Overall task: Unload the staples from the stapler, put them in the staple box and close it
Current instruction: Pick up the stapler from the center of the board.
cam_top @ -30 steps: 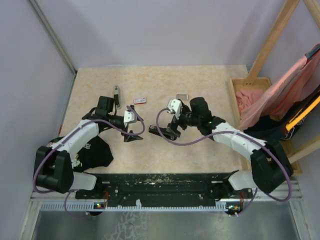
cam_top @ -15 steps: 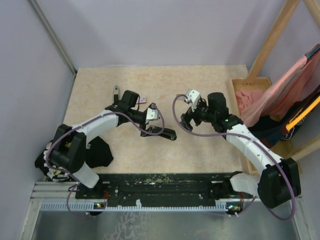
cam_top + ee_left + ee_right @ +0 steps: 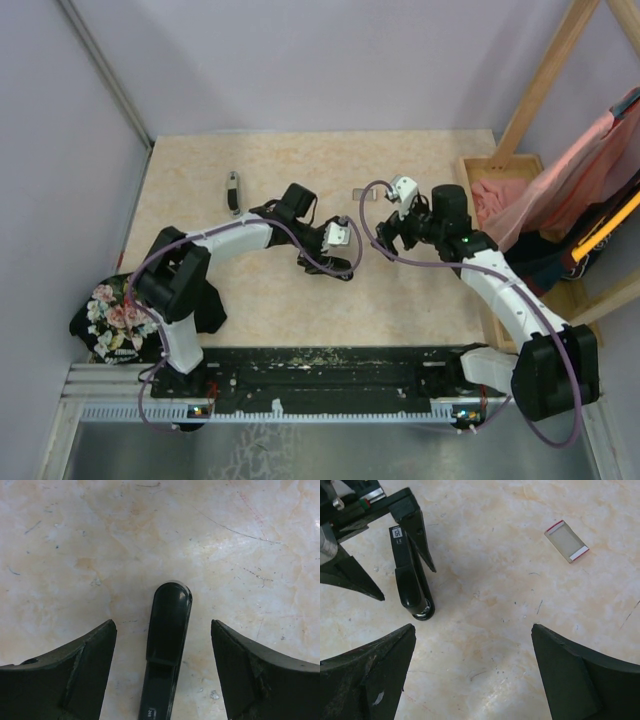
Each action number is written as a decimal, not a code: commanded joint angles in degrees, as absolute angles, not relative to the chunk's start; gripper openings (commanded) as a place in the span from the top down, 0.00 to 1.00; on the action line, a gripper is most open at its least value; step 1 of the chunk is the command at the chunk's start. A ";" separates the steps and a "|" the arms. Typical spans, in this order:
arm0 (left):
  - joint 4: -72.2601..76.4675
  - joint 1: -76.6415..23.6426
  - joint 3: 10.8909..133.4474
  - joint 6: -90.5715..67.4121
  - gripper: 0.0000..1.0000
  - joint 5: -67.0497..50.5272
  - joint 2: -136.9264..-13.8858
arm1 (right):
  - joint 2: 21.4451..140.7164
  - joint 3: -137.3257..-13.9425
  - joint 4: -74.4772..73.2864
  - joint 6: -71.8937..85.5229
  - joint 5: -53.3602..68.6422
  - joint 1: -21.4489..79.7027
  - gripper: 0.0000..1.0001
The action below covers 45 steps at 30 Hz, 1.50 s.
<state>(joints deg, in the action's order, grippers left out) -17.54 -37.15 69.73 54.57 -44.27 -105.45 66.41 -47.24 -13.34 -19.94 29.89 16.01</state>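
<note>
Left gripper (image 3: 162, 624) gapes wide astride the black stapler (image 3: 166, 645), whose long axis runs 12-to-6 between its fingers; the right gripper (image 3: 473, 630), also wide, has it at 10 o'clock. Staples unseen; presumably inside.

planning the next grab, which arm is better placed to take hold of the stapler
Left. The left gripper is open and straddles the stapler, so it only has to close. The right gripper, also open, hovers beyond the stapler's end, not around it.

Left tool (image 3: 162, 624) swung over the stapler (image 3: 169, 611); right tool (image 3: 473, 627) retreated.
</note>
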 commanded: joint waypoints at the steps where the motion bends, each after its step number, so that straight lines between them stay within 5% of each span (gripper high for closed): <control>1: -19.95 -38.93 71.20 53.86 0.21 -42.91 -106.96 | 64.54 -47.29 -12.25 -20.74 31.90 14.48 0.01; 18: -14.44 -41.61 68.99 50.36 0.41 -37.36 -108.34 | 66.25 -47.37 -12.82 -20.92 32.47 13.89 0.02; 29: -15.72 -42.28 69.48 51.72 0.45 -36.29 -109.97 | 66.28 -47.33 -12.92 -21.14 32.70 13.86 0.02; 37: -15.78 -42.27 69.41 51.50 0.64 -36.67 -110.20 | 66.76 -47.45 -13.16 -21.23 32.87 13.89 0.02; 45: -12.50 -42.28 70.44 45.01 0.98 -30.95 -108.92 | 67.35 -48.48 -12.64 -18.21 33.09 13.89 0.02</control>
<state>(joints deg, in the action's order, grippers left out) -15.03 -42.02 69.49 49.41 -35.51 -109.32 66.61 -47.24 -14.55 -20.29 31.42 14.09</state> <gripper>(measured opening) 0.398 0.984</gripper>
